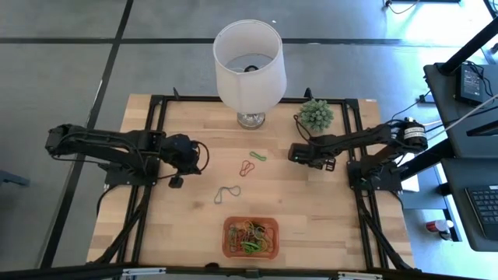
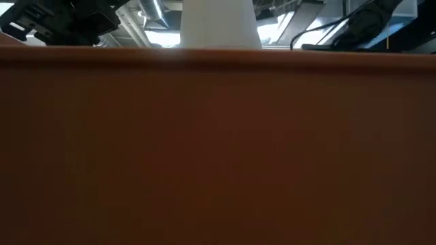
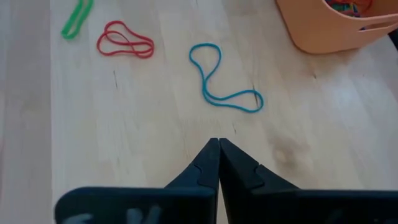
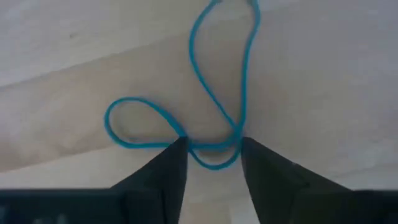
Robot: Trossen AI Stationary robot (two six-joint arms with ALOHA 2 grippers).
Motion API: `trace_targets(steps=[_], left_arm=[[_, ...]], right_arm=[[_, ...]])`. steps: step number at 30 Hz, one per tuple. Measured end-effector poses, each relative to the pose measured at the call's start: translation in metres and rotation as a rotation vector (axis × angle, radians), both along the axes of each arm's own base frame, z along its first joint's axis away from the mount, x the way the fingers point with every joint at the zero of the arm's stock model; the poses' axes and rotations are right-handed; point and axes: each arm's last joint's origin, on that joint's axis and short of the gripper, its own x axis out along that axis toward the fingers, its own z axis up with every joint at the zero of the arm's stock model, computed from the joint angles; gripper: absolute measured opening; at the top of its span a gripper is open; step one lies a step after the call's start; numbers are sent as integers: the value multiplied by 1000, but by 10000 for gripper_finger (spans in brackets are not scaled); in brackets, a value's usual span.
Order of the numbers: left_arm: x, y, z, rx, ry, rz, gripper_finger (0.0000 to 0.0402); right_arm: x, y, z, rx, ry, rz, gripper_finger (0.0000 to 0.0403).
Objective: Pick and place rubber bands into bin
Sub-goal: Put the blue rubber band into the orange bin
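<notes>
Orange bin [image 1: 228, 237]: stands on the wooden bench [image 1: 327, 210] near its front edge, about midway across. Its wall fills nearly the whole low view.
Bands in the bin [image 1: 250, 236]: a tangle of rubber bands in green, yellow, orange and red lies inside.
Blue band [image 1: 227, 192]: loose on the bench between the bin and the other loose bands, twisted into a figure of eight. In the left wrist view it [image 3: 214, 87] lies ahead of the fingertips, apart from them.
Red band [image 1: 247, 167]: loose on the bench beyond the blue one, toward the lamp, folded double [image 3: 124, 43].
Green band [image 1: 257, 156]: just beside the red one, nearer the lamp, untouched [image 3: 76, 18].
Left arm [image 1: 109, 144]: reaches in from the left side, above the bench and left of the loose bands.
Left jaws: pressed together, tips meeting, holding nothing.
Right arm [image 1: 366, 140]: in the high view it reaches in from the right side, with its tip near the plant and well apart from the blue band.
Right jaws: spread. In the right wrist view the two tips straddle a twisted blue band [image 4: 191, 43] lying flat on pale wood, and the strand between them is not pinched.
Lamp [image 1: 249, 58]: white shade on a metal foot at the back of the bench.
Plant [image 1: 317, 114]: small green tuft just right of the lamp.
</notes>
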Motion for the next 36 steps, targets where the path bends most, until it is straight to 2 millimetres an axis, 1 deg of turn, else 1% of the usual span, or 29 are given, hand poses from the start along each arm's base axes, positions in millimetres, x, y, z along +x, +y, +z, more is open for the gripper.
trace_targets(steps=[5, 9, 10, 13, 15, 17, 21, 24, 26, 29, 32, 34, 36], left_arm=[[0, 0, -1, 6, -5, -5, 3], [0, 0, -1, 11, -8, -8, 1], [1, 0, -1, 12, -10, -8, 1], [1, 0, 0, 12, -20, -8, 3], [2, 0, 0, 12, -27, -8, 3], [2, 0, 0, 13, -31, -8, 2], [3, 0, 1, 12, -42, -7, 3], [5, 0, 3, 12, -68, -7, 5], [6, 0, 3, 13, -78, -8, 5], [6, 0, 4, 12, -88, -9, 2], [6, 0, 4, 10, -87, -7, 1], [6, 0, 4, 1, -84, 3, 4], [6, 0, 4, 0, -84, 4, 5]], right_arm=[[-7, -2, -8, 3, -7, -10, 89], [-6, -2, -8, -4, -8, 19, 22], [-5, -1, -8, -5, -13, 23, 12], [0, 4, -5, -35, -24, 58, 11], [7, 9, 2, -55, -54, 111, 9], [16, 15, 14, -67, -100, 154, 4], [29, 30, 37, -109, -120, 242, 3], [41, 44, 63, -156, -149, 308, 2], [46, 54, 81, -191, -152, 345, 2], [53, 73, 114, -251, -200, 395, 2], [60, 94, 141, -265, -244, 455, 1], [69, 111, 154, -262, -279, 504, 1], [80, 130, 161, -256, -295, 552, 1]])
